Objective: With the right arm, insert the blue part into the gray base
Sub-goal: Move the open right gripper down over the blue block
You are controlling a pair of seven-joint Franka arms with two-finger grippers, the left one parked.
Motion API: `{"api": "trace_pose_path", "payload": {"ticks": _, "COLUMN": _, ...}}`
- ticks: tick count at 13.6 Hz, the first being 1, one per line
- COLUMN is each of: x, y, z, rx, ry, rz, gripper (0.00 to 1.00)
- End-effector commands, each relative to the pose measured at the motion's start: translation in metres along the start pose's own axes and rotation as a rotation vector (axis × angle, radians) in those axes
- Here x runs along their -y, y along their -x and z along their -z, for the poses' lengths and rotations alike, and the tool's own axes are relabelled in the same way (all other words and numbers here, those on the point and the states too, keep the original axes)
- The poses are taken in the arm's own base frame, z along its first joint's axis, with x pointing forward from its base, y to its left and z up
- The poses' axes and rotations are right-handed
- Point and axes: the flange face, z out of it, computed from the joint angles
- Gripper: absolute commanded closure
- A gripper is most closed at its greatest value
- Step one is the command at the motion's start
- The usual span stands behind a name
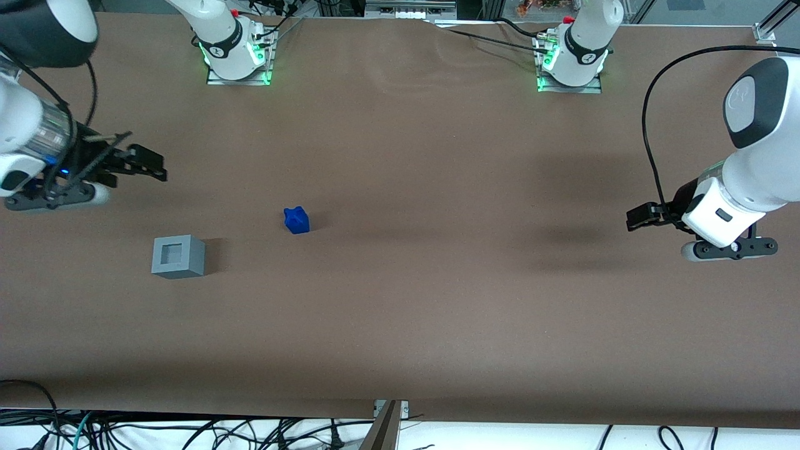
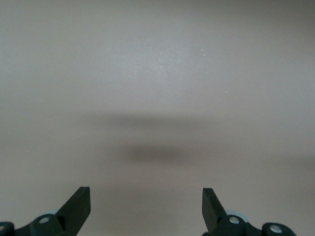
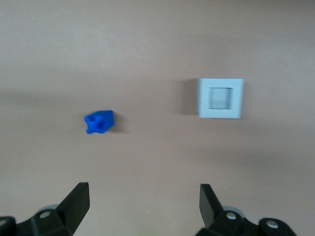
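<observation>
From the front, the right arm's pincer (image 1: 147, 164) hangs above the brown surface (image 1: 437, 300), well apart from the blue part (image 1: 296, 220) and the gray base (image 1: 178, 256) (recess bare). At the right wrist, spread fingers (image 3: 76, 201) frame nothing; blue part (image 3: 99, 122) and gray base (image 3: 220, 98) lie apart.

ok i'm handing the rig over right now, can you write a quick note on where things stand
Right arm's gripper: jaws open, holding nothing, hanging above the table at the working arm's end, farther from the front camera than both parts.
Blue part: lying loose on the table, apart from the base.
Gray base: upright, recess facing up and unfilled, a little nearer the front camera than the blue part.
Done: nothing yet.
Left: grasp the blue part, carry it over the base, seat it in the recess.
</observation>
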Motion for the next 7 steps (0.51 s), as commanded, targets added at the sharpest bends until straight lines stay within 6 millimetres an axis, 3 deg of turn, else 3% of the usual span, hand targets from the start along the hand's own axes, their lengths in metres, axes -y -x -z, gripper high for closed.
{"api": "trace_pose_path", "payload": {"ticks": 1, "x": 0.054, "y": -0.012, "z": -0.037, "rx": -0.012, "ry": -0.016, "rz": -0.075, "gripper": 0.01}}
{"api": "trace_pose_path", "payload": {"ticks": 3, "x": 0.088, "y": -0.018, "z": -0.080, "rx": -0.038, "ry": -0.011, "rz": -0.120, "gripper": 0.01}}
{"api": "trace_pose_path", "payload": {"ticks": 5, "x": 0.107, "y": -0.016, "z": -0.122, "rx": -0.058, "ry": -0.006, "rz": -0.138, "gripper": 0.01}}
{"api": "trace_pose_path", "payload": {"ticks": 7, "x": 0.122, "y": -0.012, "z": -0.149, "rx": -0.050, "ry": 0.005, "rz": -0.140, "gripper": 0.01}}
